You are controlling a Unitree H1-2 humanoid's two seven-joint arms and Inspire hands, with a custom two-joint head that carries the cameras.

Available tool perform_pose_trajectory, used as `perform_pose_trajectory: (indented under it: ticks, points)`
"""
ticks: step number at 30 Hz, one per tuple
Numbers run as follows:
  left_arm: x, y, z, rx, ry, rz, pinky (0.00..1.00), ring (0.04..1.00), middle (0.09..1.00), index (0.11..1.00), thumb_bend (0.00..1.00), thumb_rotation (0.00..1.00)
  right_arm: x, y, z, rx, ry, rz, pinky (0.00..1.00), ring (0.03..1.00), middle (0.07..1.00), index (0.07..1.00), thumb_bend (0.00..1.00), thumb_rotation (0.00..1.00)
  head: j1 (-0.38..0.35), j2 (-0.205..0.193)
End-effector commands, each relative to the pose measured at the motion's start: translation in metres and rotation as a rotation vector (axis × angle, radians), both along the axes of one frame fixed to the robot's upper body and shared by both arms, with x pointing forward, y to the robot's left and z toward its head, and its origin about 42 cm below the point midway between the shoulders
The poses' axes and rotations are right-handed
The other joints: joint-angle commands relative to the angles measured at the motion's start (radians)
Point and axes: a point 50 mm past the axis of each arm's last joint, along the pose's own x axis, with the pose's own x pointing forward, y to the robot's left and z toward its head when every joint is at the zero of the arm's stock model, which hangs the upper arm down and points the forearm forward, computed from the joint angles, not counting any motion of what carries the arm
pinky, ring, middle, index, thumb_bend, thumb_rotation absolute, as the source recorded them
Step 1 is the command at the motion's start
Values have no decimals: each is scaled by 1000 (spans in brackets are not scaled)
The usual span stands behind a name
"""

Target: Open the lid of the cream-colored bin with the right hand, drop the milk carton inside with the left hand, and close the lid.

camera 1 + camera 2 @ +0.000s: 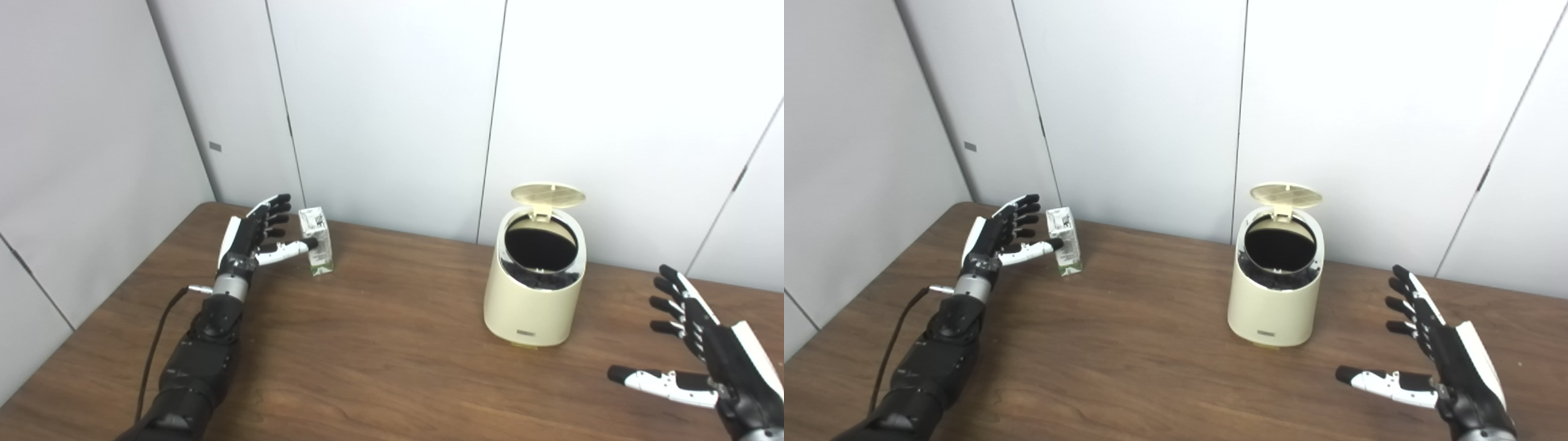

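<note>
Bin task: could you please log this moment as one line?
lid: open | carton: upright on table | left hand: open at carton | right hand: open, clear of bin

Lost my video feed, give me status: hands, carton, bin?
Left hand open, thumb at upright milk carton. Right hand open, clear of bin. Lid up. Nothing between carton and bin.

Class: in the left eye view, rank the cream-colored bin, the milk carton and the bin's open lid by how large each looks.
1. Cream-colored bin, clearly largest.
2. and 3. Lid and milk carton: similar apparent size. The lid is seen at a slant, so I leave them unranked.
</note>
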Motion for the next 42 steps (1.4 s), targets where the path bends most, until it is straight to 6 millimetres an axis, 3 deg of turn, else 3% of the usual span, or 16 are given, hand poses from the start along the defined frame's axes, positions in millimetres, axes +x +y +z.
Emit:
perform_pose_trajectory:
  ticks: [1,14,25,37,42]
  points:
    - [16,2,31,2,-111,12,711,769,809,847,916,154,-1,1,19,6,-78,17,796,897,948,977,678,0,1,1]
    - [24,-9,25,8,-75,-2,720,761,791,826,902,202,-7,-3,18,-17,-81,15,769,886,942,974,670,0,-8,7]
    - [28,-17,26,-46,-81,-40,730,760,778,816,848,114,-9,-3,15,-19,-87,16,762,883,945,972,664,0,-14,9]
    - [34,-30,26,-105,-104,-47,698,740,767,801,844,104,-12,-3,16,-12,-74,12,785,886,948,979,656,0,-15,16]
    - [34,-32,28,-138,-133,-22,607,651,679,725,799,13,-12,-3,15,-9,-68,9,803,890,952,980,650,0,-13,19]
